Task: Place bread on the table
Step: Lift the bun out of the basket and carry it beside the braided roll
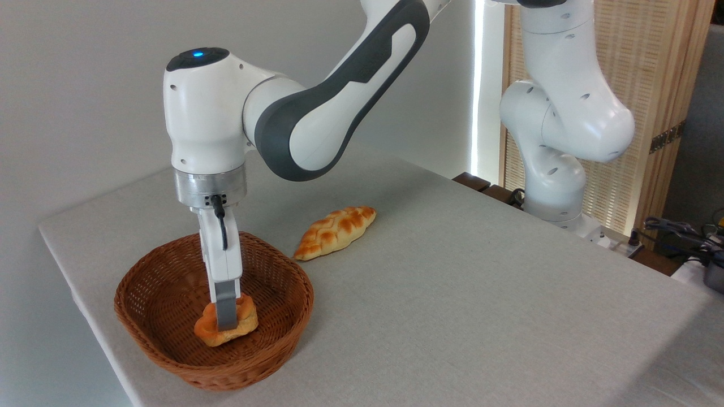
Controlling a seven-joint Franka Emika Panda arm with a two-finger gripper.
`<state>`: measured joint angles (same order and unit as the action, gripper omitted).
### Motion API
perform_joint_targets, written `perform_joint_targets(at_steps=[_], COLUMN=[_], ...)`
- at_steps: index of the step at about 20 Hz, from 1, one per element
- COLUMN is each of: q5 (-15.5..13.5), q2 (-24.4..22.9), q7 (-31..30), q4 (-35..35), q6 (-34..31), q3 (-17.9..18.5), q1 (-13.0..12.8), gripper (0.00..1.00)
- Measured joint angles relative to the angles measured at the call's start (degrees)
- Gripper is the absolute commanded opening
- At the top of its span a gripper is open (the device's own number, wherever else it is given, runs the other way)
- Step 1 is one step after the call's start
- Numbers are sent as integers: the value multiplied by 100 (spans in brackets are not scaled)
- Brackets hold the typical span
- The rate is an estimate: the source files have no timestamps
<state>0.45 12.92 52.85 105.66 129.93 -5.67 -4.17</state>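
Bread (244,320) in the wicker basket (169,282), clenched between the claw's (226,319) fingers.

Orange-golden bread (243,319) inside wicker basket (164,282)

We see a bright, evenly lit scene in soft daylight. The strongest light enters at one o'clock, where a narrow window strip (479,85) burns out to pure white. Mild glare sits on the glossy arm (317,113). Shadows are faint: a soft one lies inside the basket (169,282) at eight o'clock. Focus is sharp across the table (481,294), with no edge distortion we can detect.
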Motion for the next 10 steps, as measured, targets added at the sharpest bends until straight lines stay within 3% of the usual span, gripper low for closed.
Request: perform_joint_targets(at_steps=[4,7,10], q5=[-94,-829,-1056], q2=[-42,-269,-511], q7=[-8,-146,-484], q4=[-6,-147,-600], q6=[-11,-270,-1357], q3=[-1,9,37], q1=[0,13,40], gripper=[28,28,28])
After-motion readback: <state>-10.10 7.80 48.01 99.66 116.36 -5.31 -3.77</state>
